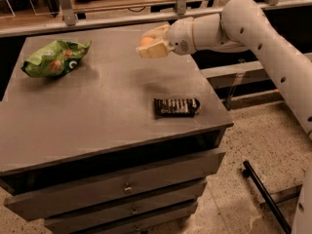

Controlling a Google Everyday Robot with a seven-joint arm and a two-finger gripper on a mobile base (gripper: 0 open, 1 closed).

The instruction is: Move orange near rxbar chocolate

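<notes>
We found the task about half done. Over the far side of the flat grey-brown wooden bench (pixel 87 116), the pale two-finger tool (pixel 148 47) hung pinching the small round orange fruit (pixel 146 41), clear of the surface. We judged the carry and set-down remained. The dark-wrapped rectangular rxbar chocolate (pixel 176 107) lay flat near the front right edge, long axis left to right, well apart from the fruit.

Crumpled green plastic snack bag (pixel 56 58) lies at the far left corner of the flat grey-brown table (pixel 97 116). Drawers with small knobs (pixel 127 188) sit under the near edge. A metal railing (pixel 66 6) runs behind the far edge. Speckled floor (pixel 243 145) on the right, with a thin black bar (pixel 265 194) on it. Claw (pixel 148 45) hangs over the far right part of the table.
</notes>
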